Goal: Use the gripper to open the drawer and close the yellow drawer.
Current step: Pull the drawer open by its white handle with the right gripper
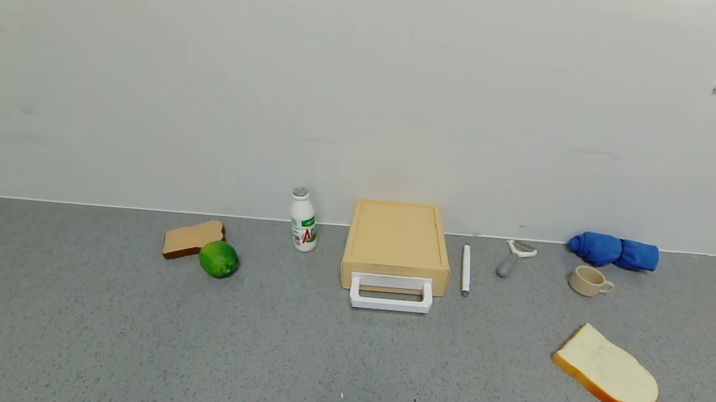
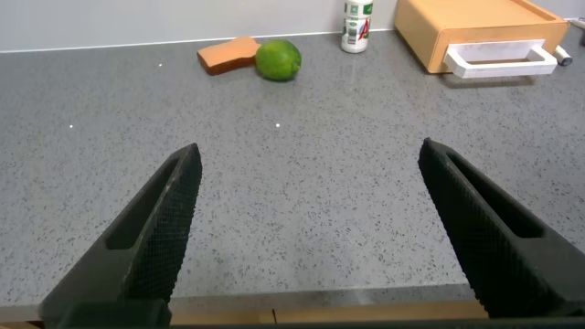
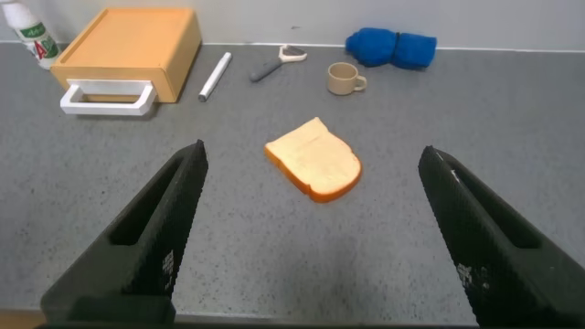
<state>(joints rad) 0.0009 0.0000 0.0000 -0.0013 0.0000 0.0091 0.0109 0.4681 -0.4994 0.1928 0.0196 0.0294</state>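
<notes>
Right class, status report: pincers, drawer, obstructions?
Left pincer open, right pincer open, both clear of drawer. Drawer shut, handle free. Pen beside it.

Speckled grey bench; yellow-tan drawer with white handle; green lime; blue cloth; beige cup; black end effectors.

In front of the yellow drawer and its white handle you have a wide stretch of bare grey counter, so the straight approach from the near side is open. Just beside its right flank lies a white pen, with a peeler a little further out; on its left a small bottle stands near the back corner. Further off, a lime touching a brown bread slice sits to the left, a cup, blue cloth and white bread slice to the right.
</notes>
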